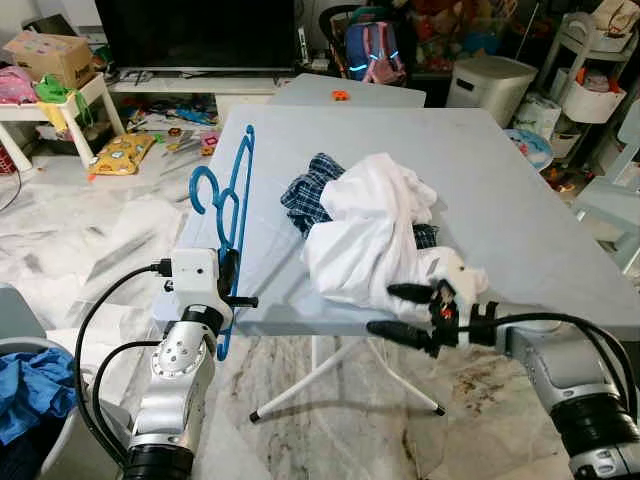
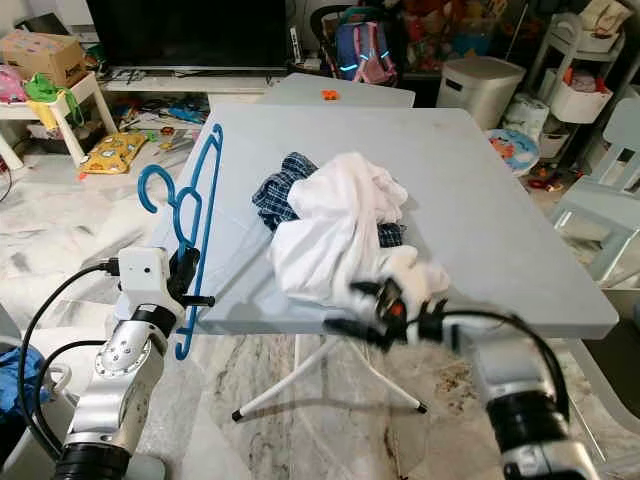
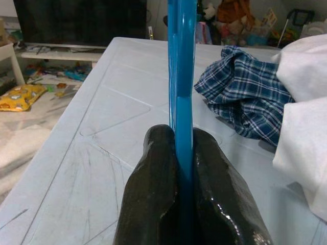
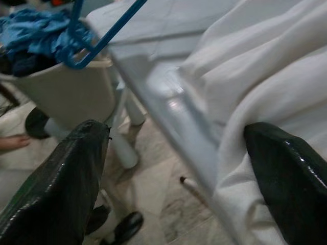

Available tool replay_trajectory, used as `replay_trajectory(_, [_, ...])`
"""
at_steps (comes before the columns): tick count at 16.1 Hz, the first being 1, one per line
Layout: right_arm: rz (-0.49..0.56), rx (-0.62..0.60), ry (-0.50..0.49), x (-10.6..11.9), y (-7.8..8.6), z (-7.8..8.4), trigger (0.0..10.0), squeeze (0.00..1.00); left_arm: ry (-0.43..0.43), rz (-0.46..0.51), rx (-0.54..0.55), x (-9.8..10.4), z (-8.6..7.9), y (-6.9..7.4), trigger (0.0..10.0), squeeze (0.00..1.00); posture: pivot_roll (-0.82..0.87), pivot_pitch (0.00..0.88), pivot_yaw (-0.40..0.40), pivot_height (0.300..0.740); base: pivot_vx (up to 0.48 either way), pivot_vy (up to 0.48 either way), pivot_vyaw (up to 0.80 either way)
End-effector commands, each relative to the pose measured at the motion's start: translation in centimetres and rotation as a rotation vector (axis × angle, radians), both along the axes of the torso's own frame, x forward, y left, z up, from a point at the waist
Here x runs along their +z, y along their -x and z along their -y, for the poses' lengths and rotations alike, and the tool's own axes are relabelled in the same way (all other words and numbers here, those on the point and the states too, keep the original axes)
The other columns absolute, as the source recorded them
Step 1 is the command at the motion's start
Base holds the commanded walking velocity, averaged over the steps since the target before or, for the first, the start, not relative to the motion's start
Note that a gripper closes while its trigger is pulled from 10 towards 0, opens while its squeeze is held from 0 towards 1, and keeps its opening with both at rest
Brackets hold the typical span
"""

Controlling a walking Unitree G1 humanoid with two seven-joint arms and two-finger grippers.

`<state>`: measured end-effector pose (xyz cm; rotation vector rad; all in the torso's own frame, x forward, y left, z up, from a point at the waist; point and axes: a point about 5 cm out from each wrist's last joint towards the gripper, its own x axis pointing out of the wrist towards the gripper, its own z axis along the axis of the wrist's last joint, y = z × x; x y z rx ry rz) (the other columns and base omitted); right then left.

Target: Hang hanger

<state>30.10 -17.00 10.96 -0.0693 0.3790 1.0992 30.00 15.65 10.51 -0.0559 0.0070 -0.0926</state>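
My left gripper is shut on a blue plastic hanger, which it holds upright at the left edge of the grey folding table. The hanger runs between its two black fingers. A white garment lies crumpled near the table's front edge, partly over a blue plaid shirt. My right gripper is open at the front edge, one finger over the white cloth's hem and one below the table rim. The white garment lies at only one of its fingers.
A laundry basket with blue clothes stands on the floor at my left. A person's bare foot rests on the floor by it. A TV, toys and shelves crowd the back. A chair stands at the right.
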Motion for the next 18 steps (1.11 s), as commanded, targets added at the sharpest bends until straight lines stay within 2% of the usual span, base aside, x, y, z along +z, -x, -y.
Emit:
replay_trajectory(1, [-0.002, 0.035, 0.02, 0.0, 0.2, -0.5, 10.0, 1.0, -0.009, -0.059, 0.001, -1.1, -0.2, 0.4, 10.0, 0.0, -0.1, 0.0, -0.01, 0.74, 0.0, 0.0, 0.0])
replay_trajectory(7, [0.01, 0.045, 0.034, -0.3, 0.5, -2.0, 10.0, 1.0, -0.009, -0.061, -0.007, -1.1, -0.1, 0.4, 10.0, 0.0, -0.1, 0.0, -0.008, 0.74, 0.0, 0.0, 0.0])
replay_trajectory(9, [0.105, -0.028, -0.003, 0.9, -0.7, -2.2, 10.0, 1.0, -0.008, -0.061, -0.008, -1.1, 0.0, 0.4, 10.0, 0.0, -0.1, 0.0, -0.008, 0.74, 0.0, 0.0, 0.0])
replay_trajectory(11, [0.245, -0.207, -0.082, 3.7, -3.3, -1.7, 10.0, 1.0, -0.009, -0.059, -0.007, -1.0, 0.0, 0.2, 10.0, 0.0, -0.11, 0.0, -0.009, 0.74, 0.0, 0.0, 0.0])
replay_trajectory(13, [0.278, -0.186, -0.127, 5.3, -3.3, -1.9, 10.0, 1.0, -0.008, -0.057, -0.008, -1.0, 0.1, 0.2, 10.0, 0.0, -0.11, 0.0, -0.01, 0.74, 0.0, 0.0, 0.0])
replay_trajectory(15, [0.251, -0.107, -0.165, 6.2, -2.5, -1.9, 10.0, 1.0, -0.006, -0.058, -0.008, -1.0, 0.2, 0.2, 10.0, 0.0, -0.11, 0.0, -0.013, 0.74, 0.0, 0.0, 0.0])
replay_trajectory(18, [0.162, 0.06, -0.126, 5.3, -0.6, -1.1, 10.0, 1.0, -0.005, -0.06, -0.007, -1.1, 0.1, 0.2, 10.0, 0.0, -0.11, 0.0, -0.016, 0.74, 0.0, 0.0, 0.0])
